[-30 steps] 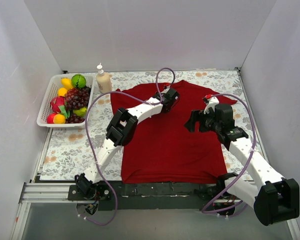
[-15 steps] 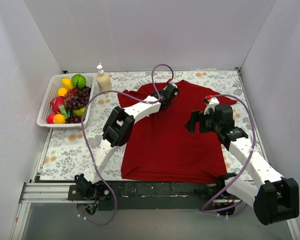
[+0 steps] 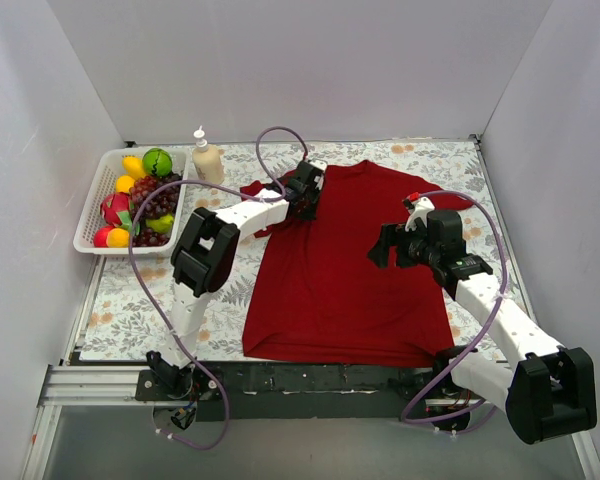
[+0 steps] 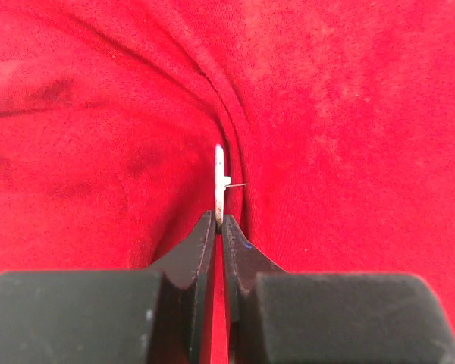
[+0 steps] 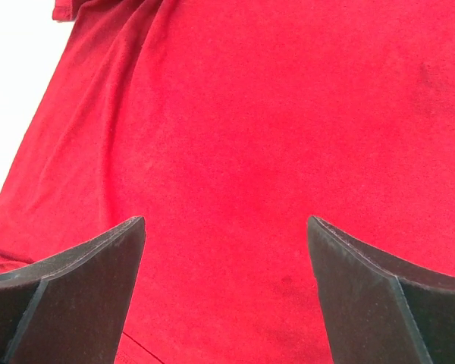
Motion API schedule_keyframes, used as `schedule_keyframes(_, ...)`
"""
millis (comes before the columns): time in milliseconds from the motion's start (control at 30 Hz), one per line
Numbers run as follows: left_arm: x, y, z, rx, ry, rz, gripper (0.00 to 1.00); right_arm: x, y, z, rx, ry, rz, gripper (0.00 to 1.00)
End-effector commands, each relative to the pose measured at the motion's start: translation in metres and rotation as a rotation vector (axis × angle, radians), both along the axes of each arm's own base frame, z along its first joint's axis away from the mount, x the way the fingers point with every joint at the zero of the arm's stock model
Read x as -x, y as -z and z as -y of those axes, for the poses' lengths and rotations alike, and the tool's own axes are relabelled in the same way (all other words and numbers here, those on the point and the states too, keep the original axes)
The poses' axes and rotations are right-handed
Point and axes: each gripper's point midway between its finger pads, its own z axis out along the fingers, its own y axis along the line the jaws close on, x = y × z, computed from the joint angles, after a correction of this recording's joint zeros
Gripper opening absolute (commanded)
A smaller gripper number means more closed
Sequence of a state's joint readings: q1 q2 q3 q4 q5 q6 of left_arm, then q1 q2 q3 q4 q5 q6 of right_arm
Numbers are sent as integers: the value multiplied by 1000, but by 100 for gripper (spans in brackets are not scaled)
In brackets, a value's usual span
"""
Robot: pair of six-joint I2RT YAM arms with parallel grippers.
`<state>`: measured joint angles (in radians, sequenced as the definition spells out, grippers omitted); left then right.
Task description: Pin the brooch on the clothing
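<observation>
- The left claw (image 4: 219, 221) is pinching the brooch (image 4: 220, 176) by its edge between pressed-together tips. The small white disc is standing upright just ahead of them, with its thin pin poking out sideways. Holding it this way is probably meant to let the point be driven into cloth.
- The dark red T-shirt (image 4: 349, 114) is lying directly beneath and ahead of this claw, bunching into a deep fold just beyond the disc. That raised ridge is likely giving the pin something to pierce. Whether the point is touching fabric yet, I cannot tell.
- The right claw (image 5: 227, 227) is hovering with its fingers spread wide and gripping nothing, with smooth shirt fabric below and ahead of it. It seems to be waiting there to steady the garment if the pinning tugs it.
</observation>
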<state>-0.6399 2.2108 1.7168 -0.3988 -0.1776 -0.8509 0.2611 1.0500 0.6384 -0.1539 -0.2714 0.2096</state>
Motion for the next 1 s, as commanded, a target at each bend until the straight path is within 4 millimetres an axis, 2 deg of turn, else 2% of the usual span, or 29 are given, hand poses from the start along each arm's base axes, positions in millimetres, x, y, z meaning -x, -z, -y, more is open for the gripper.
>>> schedule_keyframes(0,0,-63,16,230,43,57,0,-4,-4,-5,-27,-26,30,94)
schedule_keyframes(67,0,-73,17,260,54,80,0,-4,-5,-5,-27,-29,31,94)
schedule_keyframes(367,-2,-81,12,270,39,117,0,-3,-1,-7,-26,-39,20,93)
schedule_keyframes(467,-12,-76,0,190,2,138,0,-3,-1,-7,-28,-40,16,93)
schedule_keyframes(533,-13,-63,-6,133,-5,117,0,-3,-1,-7,-28,-43,16,93)
schedule_keyframes(567,-19,-66,-10,100,-16,142,0,-3,0,-7,-28,-42,14,93)
schedule_keyframes(700,-27,-51,-23,-13,-44,152,0,-3,-1,-8,-30,-44,15,93)
schedule_keyframes(833,-33,-39,-22,-123,-32,177,0,-4,-1,-7,-28,-44,17,93)
schedule_keyframes(867,-31,-28,-19,-154,-23,169,0,-3,0,-8,-26,-44,14,93)
schedule_keyframes(967,-31,-21,-13,-241,-12,192,0,-3,1,-7,-24,-41,13,93)
